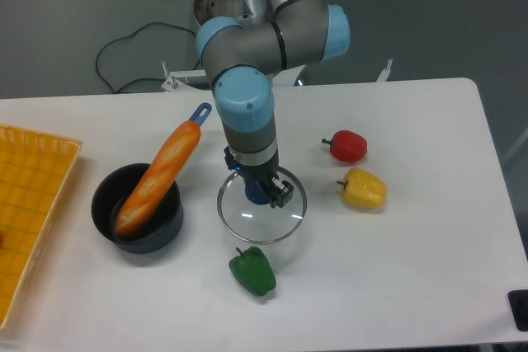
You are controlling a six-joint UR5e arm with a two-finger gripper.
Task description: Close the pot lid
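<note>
The dark navy-black pot (107, 212) stands on the white table at the left, with an orange baguette-shaped object (161, 175) lying slanted in it and sticking out over the rim. The glass lid (262, 218) with its silver rim is to the right of the pot. My gripper (258, 190) points straight down over the lid's centre, its fingers around the blue knob (256, 194). The knob is mostly hidden by the fingers, and I cannot tell whether they are pressed on it.
A green pepper (253, 271) lies just in front of the lid. A red pepper (347, 146) and a yellow pepper (364, 190) lie to the right. A yellow tray (29, 204) sits at the left edge. A blue handle (200, 110) shows behind the baguette.
</note>
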